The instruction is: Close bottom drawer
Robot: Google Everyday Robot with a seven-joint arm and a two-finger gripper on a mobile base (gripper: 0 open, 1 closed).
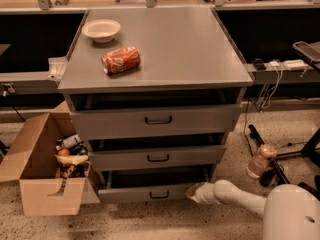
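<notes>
The grey cabinet has three drawers, all standing partly open. The bottom drawer is the lowest, with a flat grey front and a small dark bar handle. It is pulled out a little, with a dark gap above its front. My gripper is at the end of the white arm that reaches in from the lower right. It sits against the right end of the bottom drawer's front. The middle drawer and the top drawer are above it.
A white bowl and a red can lying on its side rest on the cabinet top. An open cardboard box with rubbish stands on the floor at the left. A plastic bottle and dark stand legs are at the right.
</notes>
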